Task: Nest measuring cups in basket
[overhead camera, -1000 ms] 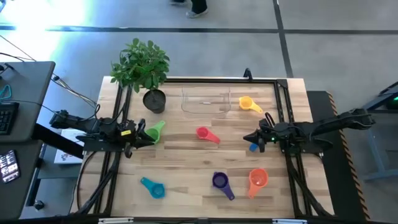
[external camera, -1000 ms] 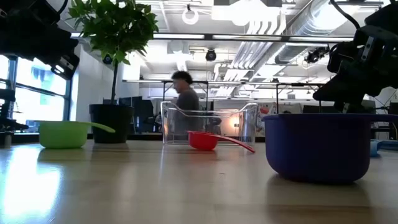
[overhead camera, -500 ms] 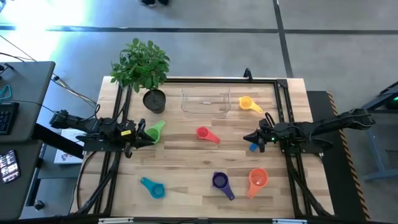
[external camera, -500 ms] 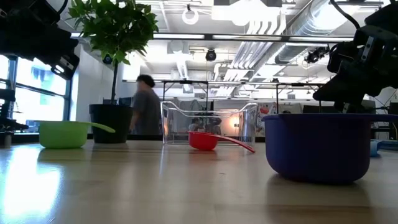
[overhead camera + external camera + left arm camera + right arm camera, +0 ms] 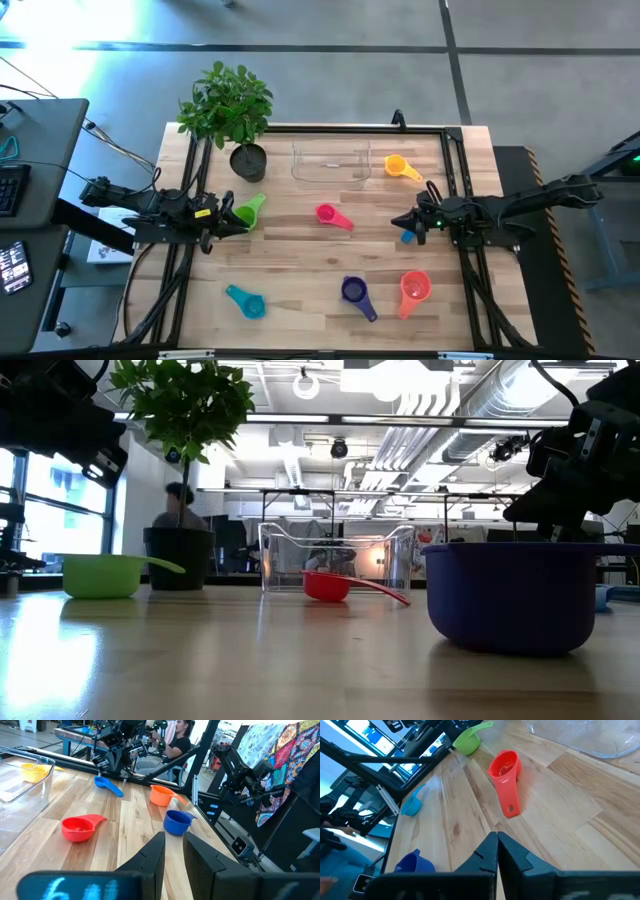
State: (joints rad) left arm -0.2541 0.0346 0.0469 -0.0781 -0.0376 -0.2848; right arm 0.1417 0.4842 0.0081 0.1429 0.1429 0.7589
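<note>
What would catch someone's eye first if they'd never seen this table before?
Probably the bright measuring cups scattered over the wooden table: green cup by the left gripper, red cup in the middle, yellow cup beside the clear basket, with teal cup, purple cup and orange cup along the near edge. Next, the leafy potted plant at the far left corner.

Seven measuring cups (image 5: 333, 216), one clear basket (image 5: 331, 164), one potted plant (image 5: 229, 112), more than one person (image 5: 179, 506).
</note>
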